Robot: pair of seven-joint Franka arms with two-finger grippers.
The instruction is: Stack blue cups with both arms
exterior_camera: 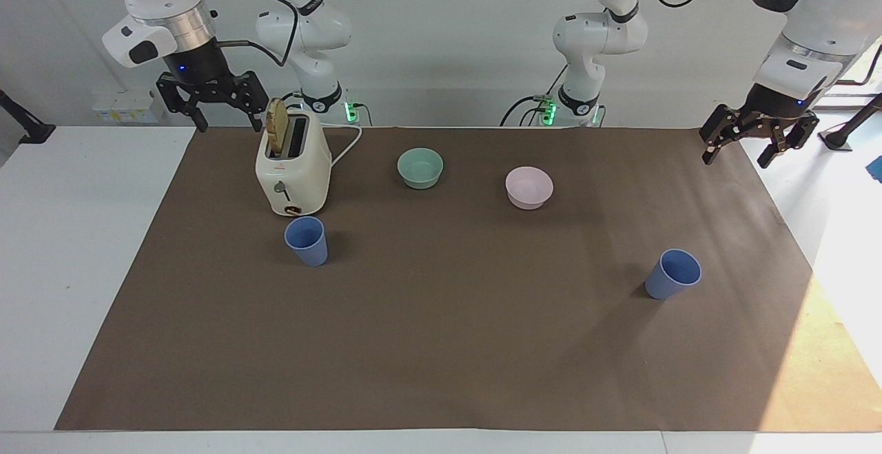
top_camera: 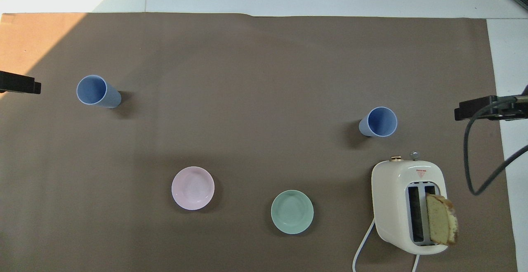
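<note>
- Blue cup [exterior_camera: 306, 240], first of two: upright, mouth up, empty, on the brown mat toward the right arm's end of the surface. It stands just beside the toaster, a little farther from the robots than it, not touching.
- Blue cup [exterior_camera: 672, 273], second of two: also upright and empty, toward the left arm's end of the surface, farther from the robots than the pink bowl. Well apart from the first cup; nothing between them but bare mat.
- Toaster [exterior_camera: 293, 164]: cream, one slice of bread [exterior_camera: 276, 126] standing up out of a slot, white cord trailing toward the robots.
- Teal bowl [exterior_camera: 420, 167] and pink bowl [exterior_camera: 529, 187]: side by side near the robots' edge of the mat, both empty, clear of the cups.
- Brown mat [exterior_camera: 441, 344]: covers most of the white surface [exterior_camera: 76, 254].
- Right gripper [exterior_camera: 211, 100]: raised over the mat's corner beside the toaster, jaws spread wide, holding nothing.
- Left gripper [exterior_camera: 754, 138]: raised over the mat's edge at its own end, jaws spread wide, holding nothing.
- Progress: none of the stacking is done, by my reading. Neither cup is gripped or lifted. Still to do: each arm reaches its nearer cup, one cup is carried across, and it is set inside the other.
</note>
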